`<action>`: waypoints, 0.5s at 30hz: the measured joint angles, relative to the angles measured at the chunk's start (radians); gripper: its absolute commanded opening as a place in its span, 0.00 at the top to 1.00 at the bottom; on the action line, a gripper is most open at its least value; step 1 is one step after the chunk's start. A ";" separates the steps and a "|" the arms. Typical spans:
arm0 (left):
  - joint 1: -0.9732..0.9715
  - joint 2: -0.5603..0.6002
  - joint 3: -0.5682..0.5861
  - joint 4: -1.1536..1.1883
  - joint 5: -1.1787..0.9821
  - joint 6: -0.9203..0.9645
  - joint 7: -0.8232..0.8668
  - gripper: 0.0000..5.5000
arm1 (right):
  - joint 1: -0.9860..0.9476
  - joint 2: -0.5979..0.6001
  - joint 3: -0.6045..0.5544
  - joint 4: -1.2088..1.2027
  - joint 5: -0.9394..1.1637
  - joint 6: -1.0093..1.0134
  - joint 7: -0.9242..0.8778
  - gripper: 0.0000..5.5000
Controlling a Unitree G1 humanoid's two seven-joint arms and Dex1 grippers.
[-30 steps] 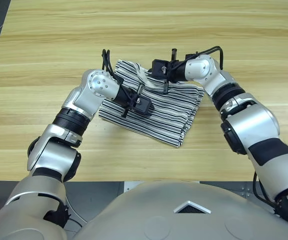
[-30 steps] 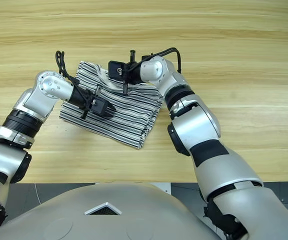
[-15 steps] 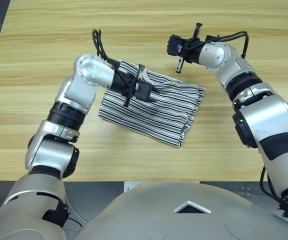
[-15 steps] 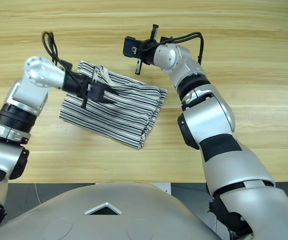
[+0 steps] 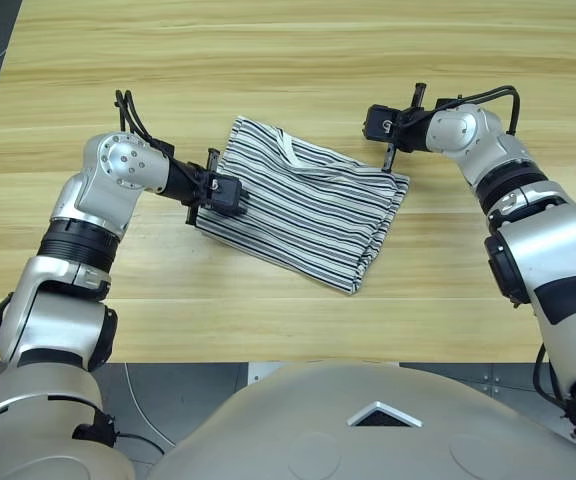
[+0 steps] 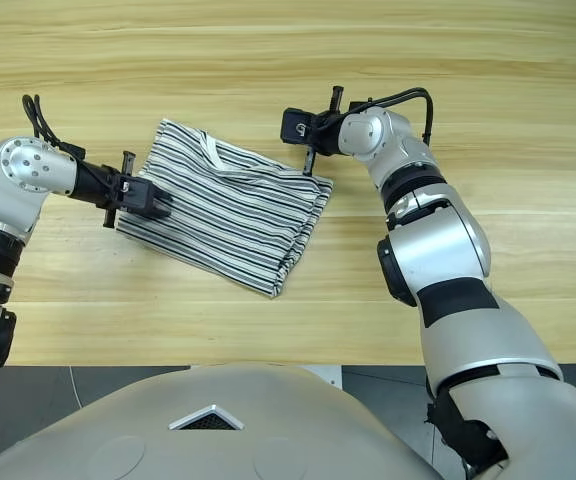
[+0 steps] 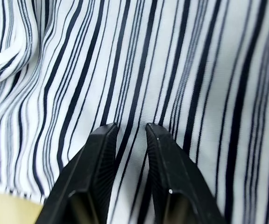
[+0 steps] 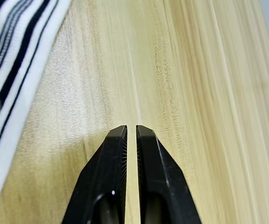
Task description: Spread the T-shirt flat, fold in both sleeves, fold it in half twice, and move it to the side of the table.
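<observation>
- Both arms have drawn outward from the middle of the T-shirt (image 5: 303, 215): the L arm has gone from mid-cloth to its 9 o'clock edge, the R arm from the collar (image 5: 293, 150) to just past the 2 o'clock corner. The shirt has kept its place and shape.
- T-shirt: a compact striped rectangle, folded in layers, lying skewed at mid-desk (image 5: 268, 60). The collar is at 12 o'clock and the stacked layer ends at approx. 4 o'clock.
- Left pincer (image 7: 132, 128): low over the striped cloth at the 9 o'clock edge. Its fingers are a narrow gap apart, w/ flat cloth showing between them and nothing held.
- Right pincer (image 8: 130, 128): above bare wood just beside the shirt's hem. Its fingers are all but touching, w/ nothing held.
- Stage (est.): the folds look incomplete, so at least one more fold remains before the move to the desk's side.
- Method for the move (rec.):
  - Open each pincer wider first.
  - Take the bundle at two opposite edges, biting through all layers rather than the top ply alone.
  - Lift or slide w/ both arms at equal pace so the stack neither shears nor falls open.
  - Set it down flat before letting go.
</observation>
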 measured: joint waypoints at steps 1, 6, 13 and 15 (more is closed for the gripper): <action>-0.031 -0.018 -0.008 0.059 0.025 -0.018 0.049 0.78 | 0.001 0.000 0.003 0.000 0.000 -0.002 0.008 0.94; -0.233 -0.146 -0.087 0.402 0.210 -0.091 0.395 0.78 | 0.023 -0.006 -0.024 -0.015 0.055 -0.027 0.217 0.94; -0.385 -0.250 -0.268 0.565 0.494 -0.199 0.837 0.78 | 0.203 -0.028 -0.140 -0.338 0.448 0.180 0.901 0.94; -0.421 -0.286 -0.303 0.580 0.544 -0.230 0.931 0.78 | 0.289 -0.094 -0.103 -0.601 0.608 0.362 0.985 0.94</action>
